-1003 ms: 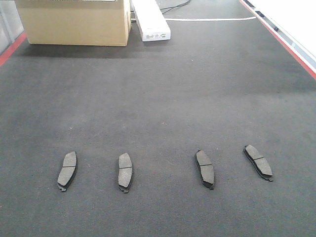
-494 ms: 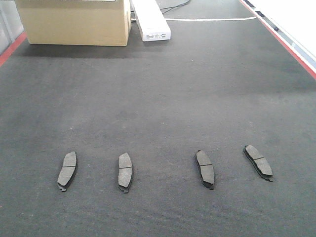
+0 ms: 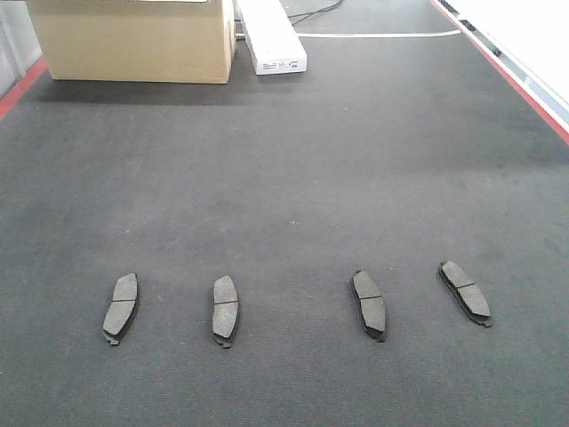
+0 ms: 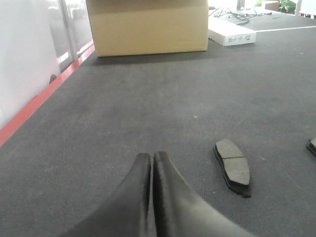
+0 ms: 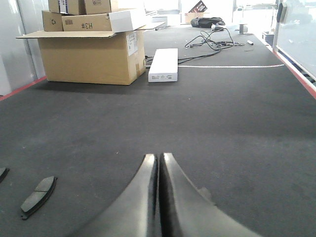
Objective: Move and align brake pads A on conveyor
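brake pads a (image 3: pixel 225 310) lay in a loose row of four across the near part of the conveyor (image 3: pixel 293 169), none gripped. left gripper (image 4: pixel 151 159) had fingers pressed together, one pad just ahead to its right. right gripper (image 5: pixel 158 160) likewise closed, a pad off to its left. only the wrist views showed grippers; front view showed the cardboard box (image 3: pixel 133 40) and white box (image 3: pixel 271 37)

A cardboard box (image 3: pixel 133 40) is sitting at the far left; a white carton (image 3: pixel 271 36) is lying just right of it.
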You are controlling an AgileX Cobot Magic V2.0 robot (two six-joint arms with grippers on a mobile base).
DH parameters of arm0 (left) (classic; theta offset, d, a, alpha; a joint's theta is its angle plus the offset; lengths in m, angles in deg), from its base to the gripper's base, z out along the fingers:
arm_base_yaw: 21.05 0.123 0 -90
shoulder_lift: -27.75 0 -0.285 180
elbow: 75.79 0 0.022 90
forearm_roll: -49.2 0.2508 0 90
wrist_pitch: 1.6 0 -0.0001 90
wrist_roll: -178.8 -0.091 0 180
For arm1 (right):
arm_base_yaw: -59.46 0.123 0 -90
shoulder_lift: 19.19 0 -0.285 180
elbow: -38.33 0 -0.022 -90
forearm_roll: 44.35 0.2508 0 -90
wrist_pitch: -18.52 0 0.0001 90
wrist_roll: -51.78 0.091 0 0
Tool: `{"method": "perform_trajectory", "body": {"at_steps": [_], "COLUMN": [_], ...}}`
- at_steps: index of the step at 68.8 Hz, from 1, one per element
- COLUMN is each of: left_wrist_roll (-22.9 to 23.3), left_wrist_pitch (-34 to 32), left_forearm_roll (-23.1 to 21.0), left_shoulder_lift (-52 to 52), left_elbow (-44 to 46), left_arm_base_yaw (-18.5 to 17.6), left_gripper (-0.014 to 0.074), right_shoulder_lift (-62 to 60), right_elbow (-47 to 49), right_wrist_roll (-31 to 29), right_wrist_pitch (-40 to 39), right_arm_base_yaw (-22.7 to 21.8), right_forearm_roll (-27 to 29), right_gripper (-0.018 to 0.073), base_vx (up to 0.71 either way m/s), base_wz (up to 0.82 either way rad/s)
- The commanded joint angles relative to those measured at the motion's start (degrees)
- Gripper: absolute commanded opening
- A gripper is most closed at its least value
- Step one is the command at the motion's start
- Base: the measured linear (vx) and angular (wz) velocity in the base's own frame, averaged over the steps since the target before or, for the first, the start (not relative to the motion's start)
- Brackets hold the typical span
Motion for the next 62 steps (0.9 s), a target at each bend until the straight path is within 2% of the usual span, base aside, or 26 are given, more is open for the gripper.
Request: {"method": "perform_trajectory", "body": {"at_steps": [1, 11, 35, 44, 62], "left_wrist_roll": [-2.90, -9.52, -9.42, -9.42, -9.48], "left_wrist_pitch": [-3.93, -5.28, -5.13, -5.13, -5.13], "left_forearm_roll": [-3.08, -10.00, -9.83, -7.84, -8.06], "left_shoulder_lift": [-0.44, -0.44, -0.93, -0.88, -0.83], "left_elbow": [-0.99, -1.04, -1.04, -1.04, -0.99], "left_arm_base_yaw": [0.18, 0.18, 0.18, 0.18, 0.18], "left_gripper": [-0.0007, -0.0007, -0.0007, -0.0006, -0.0006], "right_shoulder_lift": [1.03, 1.09, 1.09, 1.09, 1.09], "right_elbow": [1.44, 1.44, 1.44, 1.44, 1.44], "right_wrist_roll": [-0.35, -0.35, -0.35, -0.35, -0.35], "right_wrist_pitch": [-4.02, -4.02, -4.02, -4.02, -4.02], "right_arm_base_yaw": [-0.24, -0.24, -0.24, -0.24, -0.24], "right_forearm_roll": [-0.75, -0.75, -0.75, -0.75, -0.75], "right_gripper": [-0.0011, -0.0011, -0.0011, -0.0011, -0.0011], "base_vx": [0.00, 0.00, 0.00, 0.00, 0.00], "base_wz": [0.00, 0.00, 0.00, 0.00, 0.00]}}
